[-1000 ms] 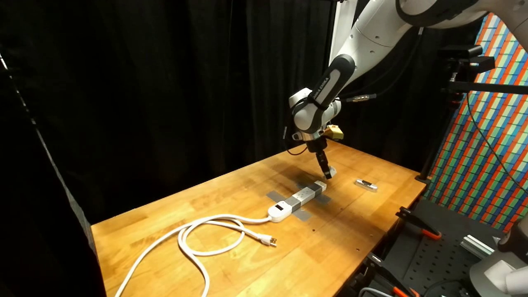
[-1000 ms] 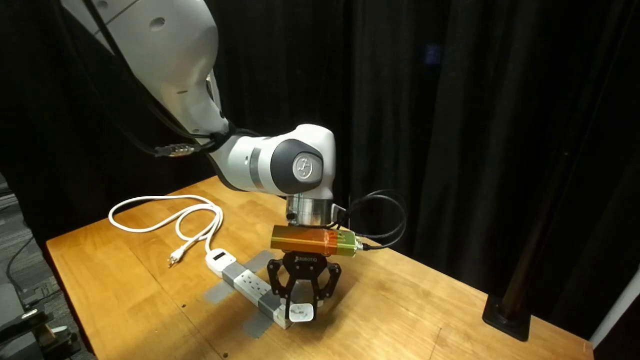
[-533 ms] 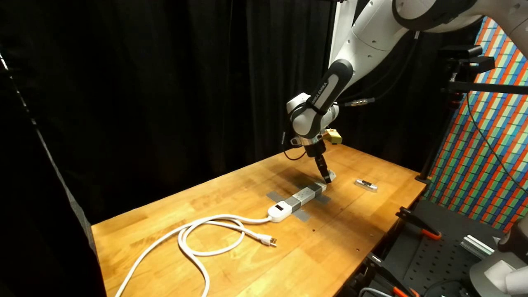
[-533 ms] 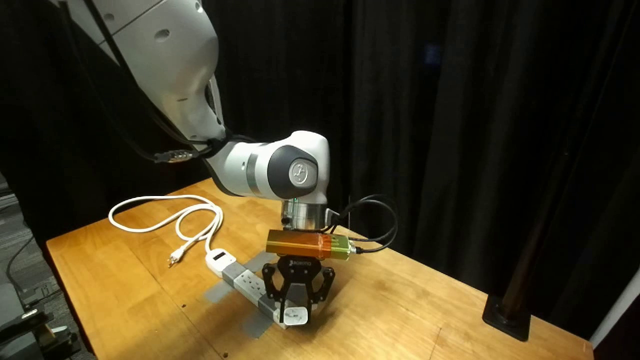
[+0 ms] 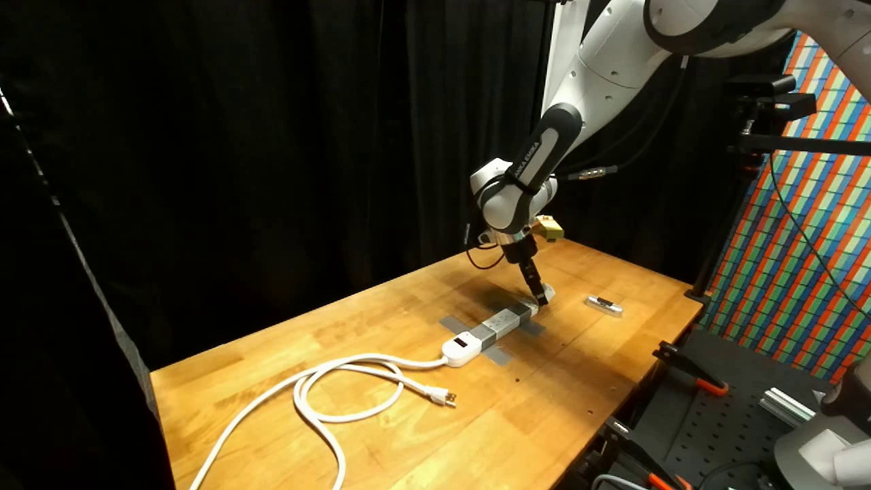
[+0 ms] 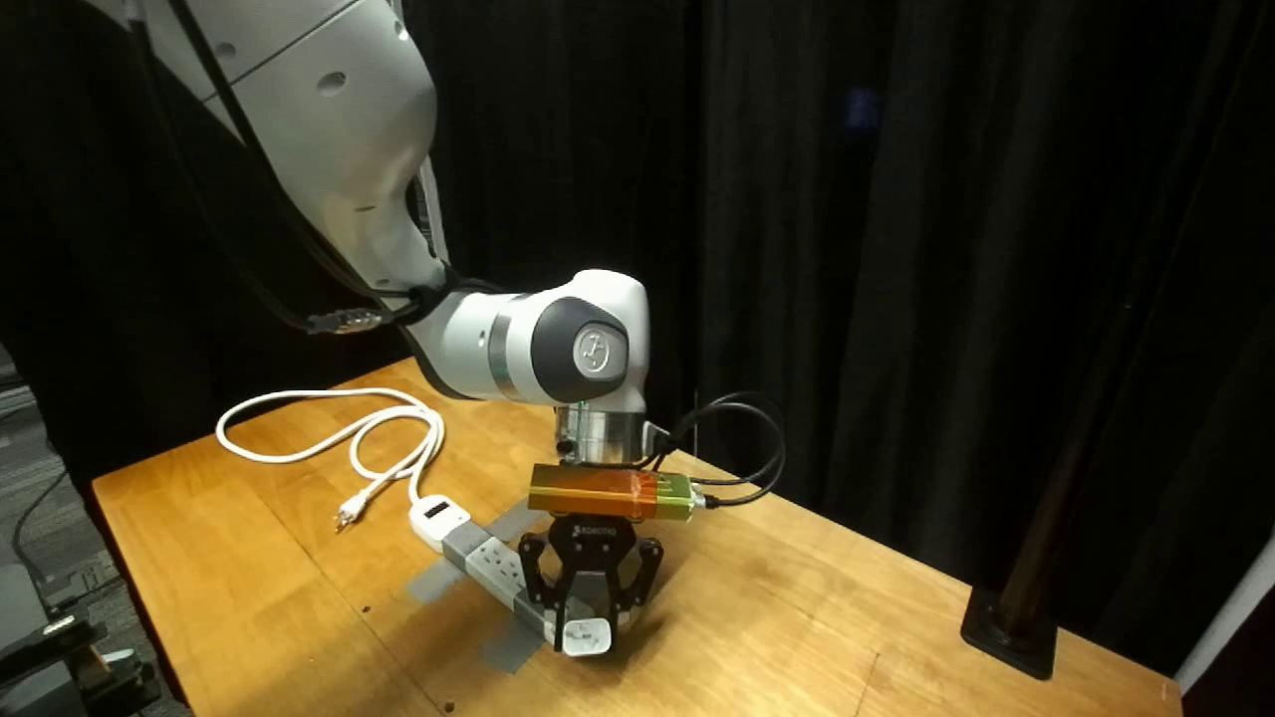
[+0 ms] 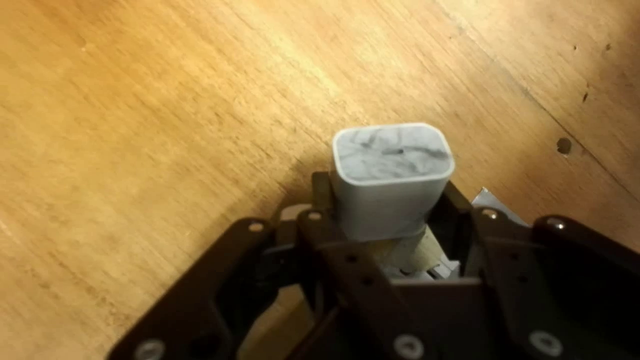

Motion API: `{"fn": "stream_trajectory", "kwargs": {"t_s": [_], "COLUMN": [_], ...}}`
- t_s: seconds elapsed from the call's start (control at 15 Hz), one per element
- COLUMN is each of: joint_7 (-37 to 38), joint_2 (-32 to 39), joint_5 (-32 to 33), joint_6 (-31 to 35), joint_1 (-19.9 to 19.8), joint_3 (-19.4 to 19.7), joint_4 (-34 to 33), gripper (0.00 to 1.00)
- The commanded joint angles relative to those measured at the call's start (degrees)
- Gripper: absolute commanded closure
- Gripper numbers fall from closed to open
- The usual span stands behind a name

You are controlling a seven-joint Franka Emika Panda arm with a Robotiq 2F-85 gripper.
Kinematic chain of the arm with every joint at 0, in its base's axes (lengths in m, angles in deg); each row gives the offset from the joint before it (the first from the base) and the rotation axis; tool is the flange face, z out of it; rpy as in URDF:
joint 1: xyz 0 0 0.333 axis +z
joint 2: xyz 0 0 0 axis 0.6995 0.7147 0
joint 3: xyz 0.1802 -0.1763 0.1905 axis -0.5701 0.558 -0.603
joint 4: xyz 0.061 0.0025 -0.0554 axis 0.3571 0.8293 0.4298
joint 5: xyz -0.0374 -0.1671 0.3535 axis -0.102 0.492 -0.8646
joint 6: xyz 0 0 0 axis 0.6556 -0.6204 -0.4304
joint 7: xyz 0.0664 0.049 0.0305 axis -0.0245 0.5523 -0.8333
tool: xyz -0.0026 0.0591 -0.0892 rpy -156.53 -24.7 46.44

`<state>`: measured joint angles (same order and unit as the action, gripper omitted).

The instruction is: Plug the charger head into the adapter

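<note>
The charger head (image 7: pixel 392 190), a white block with a grey marbled face, is pinched between the black fingers of my gripper (image 7: pixel 389 196). In both exterior views the gripper (image 6: pixel 586 629) holds it low at the end of the adapter (image 6: pixel 495 566) away from the cord. The adapter (image 5: pixel 500 325) is a long white bar, strapped down with grey tape. Beneath the block in the wrist view a pale end of the adapter (image 7: pixel 427 250) shows between the fingers. The prongs are hidden, and I cannot tell whether block and bar touch.
A white cable (image 5: pixel 367 355) with a plug (image 5: pixel 441 395) loops over the wooden table (image 5: pixel 408 449). A small silver and dark piece (image 5: pixel 603 305) lies beyond the gripper. Clamps (image 5: pixel 691 367) grip the table's edge, and a black stand base (image 6: pixel 1009 632) stands at the far corner.
The arm has come down with the charger head still in the fingers, lowering it to the adapter's end, mostly in the first half second. The adapter and cable have stayed put.
</note>
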<state>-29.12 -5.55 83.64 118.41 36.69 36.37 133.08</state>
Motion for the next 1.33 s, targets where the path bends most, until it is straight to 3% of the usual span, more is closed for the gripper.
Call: {"fn": "stream_trajectory", "kwargs": {"t_s": [0.0, 1.27], "joint_7": [-0.2, -3.5], "joint_2": [0.2, -1.2], "joint_5": [1.1, 12.3], "joint_6": [-1.0, -0.9], "joint_1": [1.1, 4.2], "joint_3": [-1.5, -5.3], "joint_4": [0.2, 5.6], "gripper": [0.77, 0.77]}}
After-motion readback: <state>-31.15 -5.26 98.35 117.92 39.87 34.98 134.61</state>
